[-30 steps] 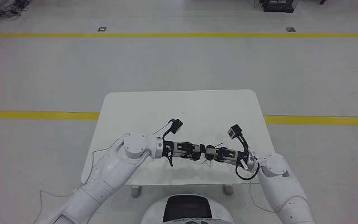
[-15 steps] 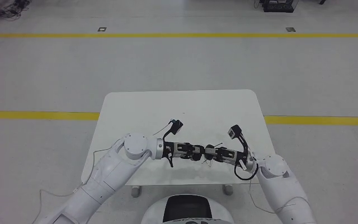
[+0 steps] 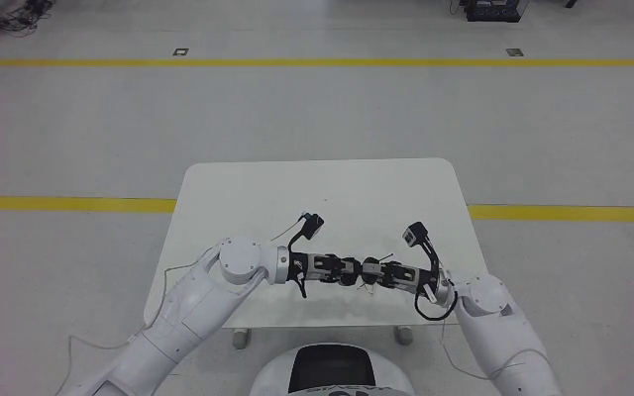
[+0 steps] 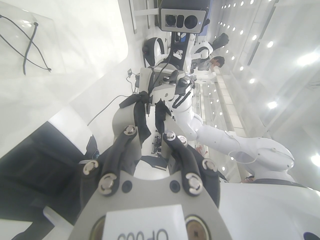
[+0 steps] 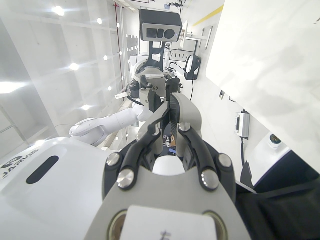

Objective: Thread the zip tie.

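Over the near edge of the bench [image 3: 297,188], the right hand [image 3: 376,271] is holding still beside the left hand [image 3: 345,267], both pinching narrow on the zip tie [image 3: 364,276] between them, probably bringing its tail closer to the slot.

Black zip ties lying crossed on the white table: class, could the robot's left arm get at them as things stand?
Probably yes: the crossed black zip ties lie uncovered on the white table, but the left gripper points at the right gripper, so it must turn.
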{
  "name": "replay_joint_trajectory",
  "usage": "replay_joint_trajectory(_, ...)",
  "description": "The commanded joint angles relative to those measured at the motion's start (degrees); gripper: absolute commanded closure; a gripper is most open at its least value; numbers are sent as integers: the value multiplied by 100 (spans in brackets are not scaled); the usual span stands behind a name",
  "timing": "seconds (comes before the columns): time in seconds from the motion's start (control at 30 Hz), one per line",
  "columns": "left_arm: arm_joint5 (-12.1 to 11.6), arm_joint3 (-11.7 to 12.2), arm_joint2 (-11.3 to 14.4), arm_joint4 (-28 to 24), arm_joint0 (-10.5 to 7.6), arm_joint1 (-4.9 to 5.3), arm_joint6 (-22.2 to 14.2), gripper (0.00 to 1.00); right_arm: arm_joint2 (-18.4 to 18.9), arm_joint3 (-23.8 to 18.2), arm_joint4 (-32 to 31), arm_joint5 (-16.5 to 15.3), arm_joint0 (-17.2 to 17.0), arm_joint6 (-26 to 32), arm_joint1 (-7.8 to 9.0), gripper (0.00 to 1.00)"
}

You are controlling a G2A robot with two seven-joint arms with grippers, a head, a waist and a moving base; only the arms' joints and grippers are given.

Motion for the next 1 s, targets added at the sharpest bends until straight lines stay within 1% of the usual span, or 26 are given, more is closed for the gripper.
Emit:
replay_joint_trajectory(0.0,4,-9,14,-7,-2,5,9,92,-1,-8,20,-5,-9,6,15,100)
replay_joint_trajectory(0.1,8,-22,41,-19,-5,12,29,100,-7,-24,47,-12,-29,9,39,100)
replay_joint_trajectory(0.33,19,-31,91,-31,-24,31,35,100,-42,-57,92,-12,-61,33,90,100)
replay_joint_trajectory(0.37,7,-26,94,-47,-21,35,41,100,-51,-60,97,-12,-62,44,99,67)
replay_joint_trajectory(0.4,-3,-22,96,-58,-19,38,45,100,-55,-62,102,-12,-63,43,105,10)
replay_joint_trajectory(0.43,-13,-18,97,-73,-15,40,53,100,-57,-66,109,-12,-65,41,111,0)
replay_joint_trajectory(0.57,-55,0,85,-97,3,62,57,100,-18,-93,133,-12,-84,42,147,0)
replay_joint_trajectory(0.7,-90,-14,53,-75,20,98,-6,100,147,-49,389,-12,-116,176,191,0)
replay_joint_trajectory(0.8,-151,-20,-14,-87,35,137,-116,100,321,17,595,-12,-124,398,234,0)
replay_joint_trajectory(0.83,-188,-15,-31,-39,27,157,-211,100,351,63,818,-12,-132,567,241,0)
replay_joint_trajectory(0.9,-206,-2,-69,-36,36,182,-277,100,384,222,969,-12,-80,864,263,0)
replay_joint_trajectory(0.97,-234,8,-111,-46,40,212,-405,100,399,380,1033,39,-31,932,276,0)
